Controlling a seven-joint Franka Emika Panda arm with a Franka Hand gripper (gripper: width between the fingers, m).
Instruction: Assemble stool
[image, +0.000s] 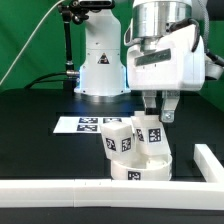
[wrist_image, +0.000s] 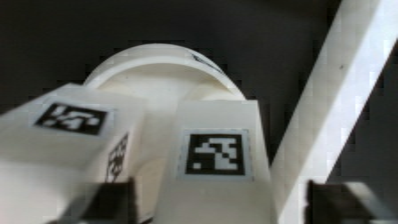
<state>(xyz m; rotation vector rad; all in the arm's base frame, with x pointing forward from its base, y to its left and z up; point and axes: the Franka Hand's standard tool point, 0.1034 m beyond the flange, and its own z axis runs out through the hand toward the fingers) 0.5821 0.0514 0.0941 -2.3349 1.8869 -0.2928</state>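
The white stool is sitting low in the frame's centre on the black table (image: 40, 150): a round ring seat (image: 140, 170) is carrying chunky tagged legs, one tilting (image: 114, 141). The pincer (image: 159, 112) is closed on another leg (image: 151, 133), its fingers (wrist_image: 118, 200) standing on either side, gripping it.

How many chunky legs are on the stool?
2. One white plastic block leg stands on the white ring-shaped seat at the exterior view's left, one in the closed tool. Another may be hidden.

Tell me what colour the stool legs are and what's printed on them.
White, each bearing a black-and-white square tag; the wrist view shows the legs best.
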